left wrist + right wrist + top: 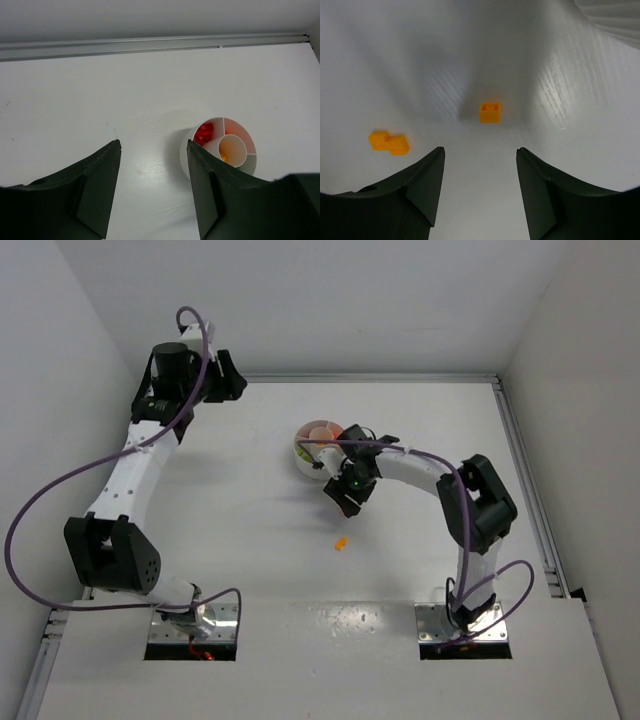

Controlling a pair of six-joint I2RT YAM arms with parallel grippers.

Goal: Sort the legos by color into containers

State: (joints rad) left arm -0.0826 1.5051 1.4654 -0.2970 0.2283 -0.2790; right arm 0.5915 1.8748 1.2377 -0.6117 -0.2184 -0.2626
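left hand [153,150] spread | right hand [480,155] spread, aimed downward

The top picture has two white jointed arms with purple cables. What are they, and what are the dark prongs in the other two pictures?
Seen from above, that is a robot's left arm and right arm, bolted to a table. Each ends in a two-finger gripper with its own camera; the dark prongs are its fingers. The left gripper, open and empty, looks toward a round white dish with red bricks in one section. The right gripper, also open and empty, hovers over a small orange brick, with a larger orange piece lying nearby.
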